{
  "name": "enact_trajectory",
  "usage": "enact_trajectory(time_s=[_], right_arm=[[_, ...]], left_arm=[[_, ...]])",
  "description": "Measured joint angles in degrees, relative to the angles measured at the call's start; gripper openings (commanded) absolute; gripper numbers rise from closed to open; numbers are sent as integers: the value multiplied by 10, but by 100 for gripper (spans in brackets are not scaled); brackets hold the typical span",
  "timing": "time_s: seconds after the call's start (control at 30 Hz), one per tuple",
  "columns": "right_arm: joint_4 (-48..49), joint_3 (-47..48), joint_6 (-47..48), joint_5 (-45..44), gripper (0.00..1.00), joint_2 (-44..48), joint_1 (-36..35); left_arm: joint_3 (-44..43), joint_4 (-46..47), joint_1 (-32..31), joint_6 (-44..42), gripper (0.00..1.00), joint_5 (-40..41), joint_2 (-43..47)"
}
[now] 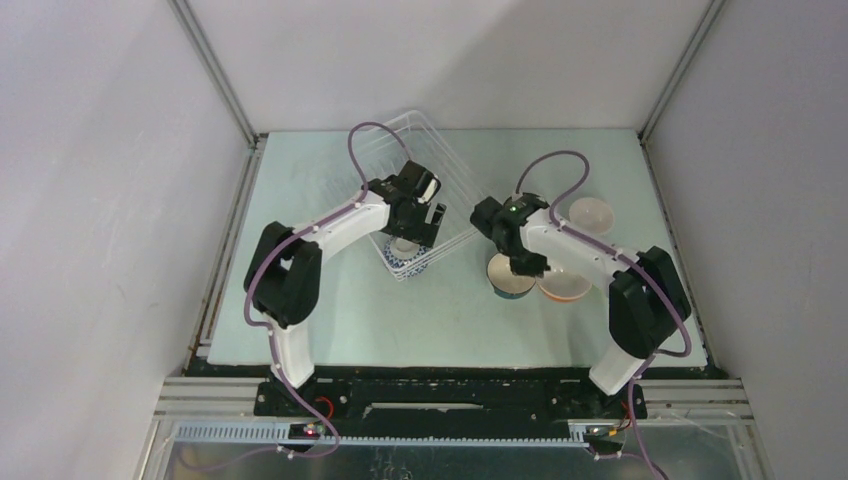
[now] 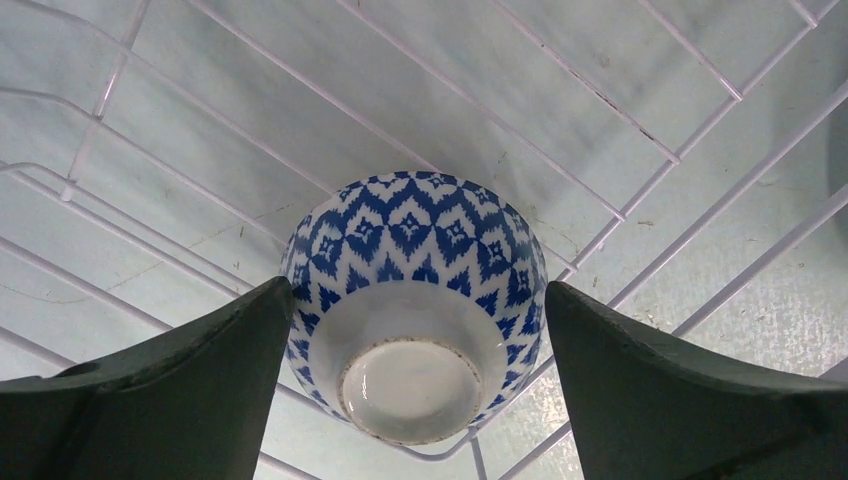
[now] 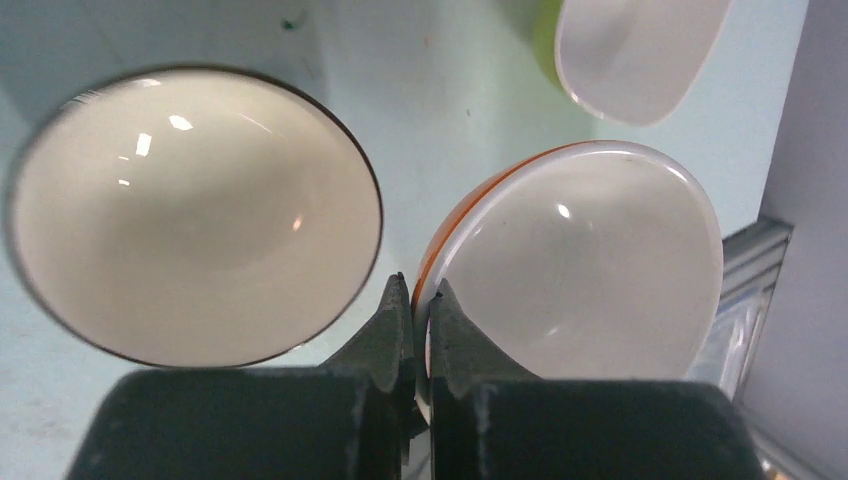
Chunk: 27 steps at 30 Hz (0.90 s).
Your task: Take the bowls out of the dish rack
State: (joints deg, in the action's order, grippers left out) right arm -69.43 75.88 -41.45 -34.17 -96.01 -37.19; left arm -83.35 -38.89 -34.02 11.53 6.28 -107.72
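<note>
The blue-and-white patterned bowl (image 2: 415, 250) lies upside down at the corner of the white wire dish rack (image 2: 620, 150). My left gripper (image 2: 420, 340) is open, with one finger close on each side of this bowl. From above, that bowl (image 1: 405, 266) shows under the left gripper (image 1: 410, 240) at the near corner of the rack (image 1: 440, 150). My right gripper (image 3: 421, 295) is shut on the rim of the orange bowl (image 3: 580, 270), which is held upright above the table. From above, the right gripper (image 1: 528, 268) is between the orange bowl (image 1: 568, 290) and a teal bowl (image 1: 508, 280).
A cream-inside bowl with a dark rim (image 3: 195, 215) stands just left of the orange bowl. A lime green bowl (image 3: 635, 50) stands farther back, also seen from above (image 1: 592, 215). The table's right edge and wall (image 3: 800, 200) are close by.
</note>
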Motion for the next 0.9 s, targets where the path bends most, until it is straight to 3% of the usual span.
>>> enact_trajectory(time_s=[0.2,0.47,0.67,0.83,0.9], right_arm=[[-1,-64,-78,10,0,3,-5],[92,-150,-91,43,3,4,-1],[145,-201,-81,60,46,34,4],[160,-205,-76,60,68,66,3],[161,-205,-73,60,87,85,3]], left_arm=[[0,1,0,0,97,0,0],[0,1,0,0,97,0,0],[0,1,0,4,99,1,0],[0,-2,0,5,100,2,0],[0,-7,0,5,100,5,0]])
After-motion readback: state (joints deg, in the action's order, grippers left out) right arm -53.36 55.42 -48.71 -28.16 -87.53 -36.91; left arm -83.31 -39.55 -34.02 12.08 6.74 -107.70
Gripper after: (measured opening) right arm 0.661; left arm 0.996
